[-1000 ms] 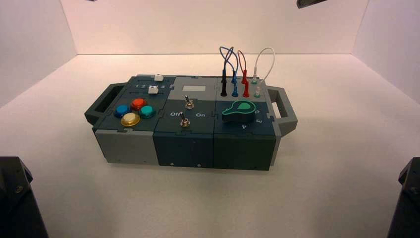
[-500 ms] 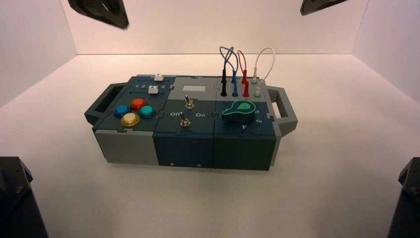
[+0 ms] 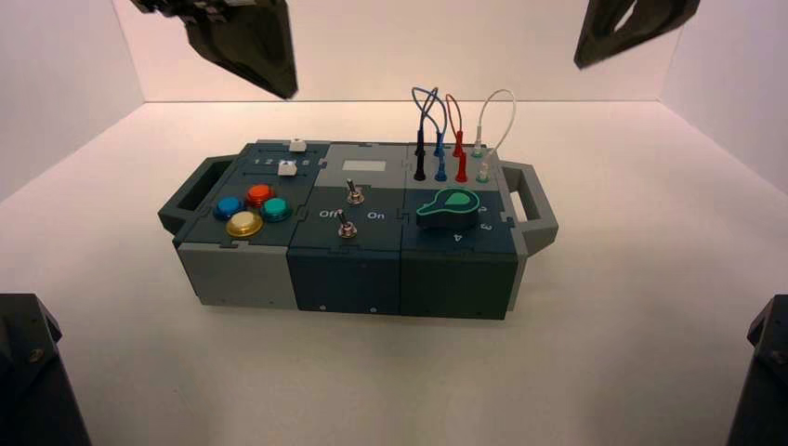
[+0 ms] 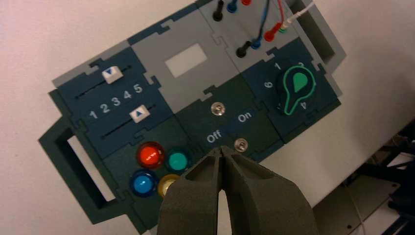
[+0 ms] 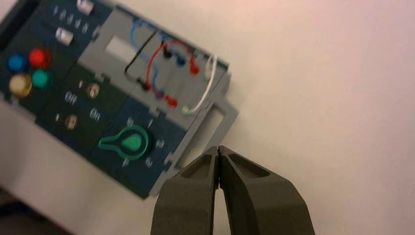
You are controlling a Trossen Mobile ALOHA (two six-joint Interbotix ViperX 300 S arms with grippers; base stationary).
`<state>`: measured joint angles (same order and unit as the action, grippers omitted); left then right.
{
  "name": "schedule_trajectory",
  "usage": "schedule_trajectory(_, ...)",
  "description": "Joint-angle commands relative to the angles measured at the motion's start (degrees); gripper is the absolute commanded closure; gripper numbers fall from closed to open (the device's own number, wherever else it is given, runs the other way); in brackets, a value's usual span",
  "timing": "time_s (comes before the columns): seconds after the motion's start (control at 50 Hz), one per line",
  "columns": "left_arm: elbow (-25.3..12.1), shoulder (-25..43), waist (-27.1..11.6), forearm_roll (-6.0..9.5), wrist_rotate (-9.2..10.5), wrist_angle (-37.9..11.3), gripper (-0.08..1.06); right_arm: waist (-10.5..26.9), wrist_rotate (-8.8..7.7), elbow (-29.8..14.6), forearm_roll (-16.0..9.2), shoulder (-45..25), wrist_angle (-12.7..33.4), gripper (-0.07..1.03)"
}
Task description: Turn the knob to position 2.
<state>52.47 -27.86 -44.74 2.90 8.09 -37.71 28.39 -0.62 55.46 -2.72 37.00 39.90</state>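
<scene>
The knob [image 3: 449, 209] sits on the right section of the box [image 3: 251, 274], dark with a green teardrop top. In the left wrist view the knob [image 4: 295, 88] has its pointed tip close to the digit 4, and the digit 2 [image 4: 301, 64] shows only partly by its round end. My left gripper [image 3: 274, 74] hangs high over the back left, shut and holding nothing; its fingertips [image 4: 222, 149] meet. High at the back right my right gripper [image 3: 604, 42] is also shut and empty, well above the knob [image 5: 126, 143], tips [image 5: 218, 149] together.
Four coloured push buttons [image 3: 247, 209] and two white sliders [image 3: 288, 167] fill the box's left section. Two metal toggle switches [image 3: 347, 226] stand in the middle. Looped wires [image 3: 437, 116] rise behind the knob. Handles [image 3: 534, 204] stick out at both ends.
Both grippers have come down into the high view from its top edge, the left one farther than the right. The box and knob have not moved.
</scene>
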Motion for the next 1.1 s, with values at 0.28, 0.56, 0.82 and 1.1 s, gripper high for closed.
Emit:
schedule_trajectory(0.28,-2.9,4.2,-4.4,0.97,2.02,0.1,1.01,3.3,0.09,2.9,-0.9,9.3,0.4,0.99)
schedule_trajectory(0.56,-7.3,12.2,-11.2,1.23,5.45,0.0,1.01,3.2,0.09,2.5,-1.1,7.7,0.4,0.99)
schedule_trajectory(0.82,-11.9,19.7,-17.7,1.58,8.35,-2.1,1.01,3.3,-0.09,1.8,-1.1,4.1,0.4,0.99)
schedule_trajectory(1.1,-12.8,23.7,-19.8,5.01,8.7,-2.5,1.01,3.3,-0.18,1.5,-1.1,3.3,0.3,0.99)
